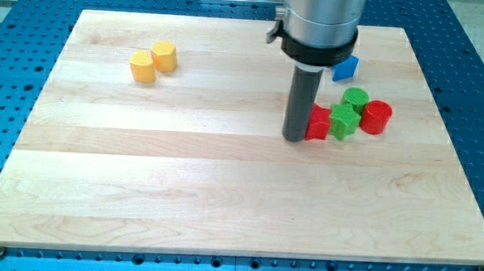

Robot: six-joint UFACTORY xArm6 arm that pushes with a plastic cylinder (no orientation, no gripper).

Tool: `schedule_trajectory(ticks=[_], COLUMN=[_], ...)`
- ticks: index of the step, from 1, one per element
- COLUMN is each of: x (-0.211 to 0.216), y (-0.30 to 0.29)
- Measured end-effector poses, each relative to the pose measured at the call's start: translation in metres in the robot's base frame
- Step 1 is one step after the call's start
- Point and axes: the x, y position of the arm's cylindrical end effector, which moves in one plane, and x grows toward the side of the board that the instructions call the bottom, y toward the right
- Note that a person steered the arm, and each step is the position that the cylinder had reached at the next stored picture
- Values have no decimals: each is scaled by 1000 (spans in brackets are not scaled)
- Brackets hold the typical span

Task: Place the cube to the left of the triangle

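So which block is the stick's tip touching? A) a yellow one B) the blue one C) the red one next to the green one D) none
C: my tip sits right against the view's left side of the red block, which adjoins a green block; the yellow blocks and blue block lie apart.

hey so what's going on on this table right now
A robot arm ending in a dark rod is pushing small coloured blocks around a wooden board. My tip sits right against the view's left side of a red block, part of a tight cluster with two green blocks and a red cylinder. A blue block lies just above the cluster, partly hidden by the arm. Two yellow blocks sit together toward the view's top left.
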Motion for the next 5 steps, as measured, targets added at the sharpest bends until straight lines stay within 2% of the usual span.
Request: schedule_trajectory(ticks=[1,2,3,4,5], x=[-11,-30,-83,-159,-207], y=[12,-18,-21,13,-20])
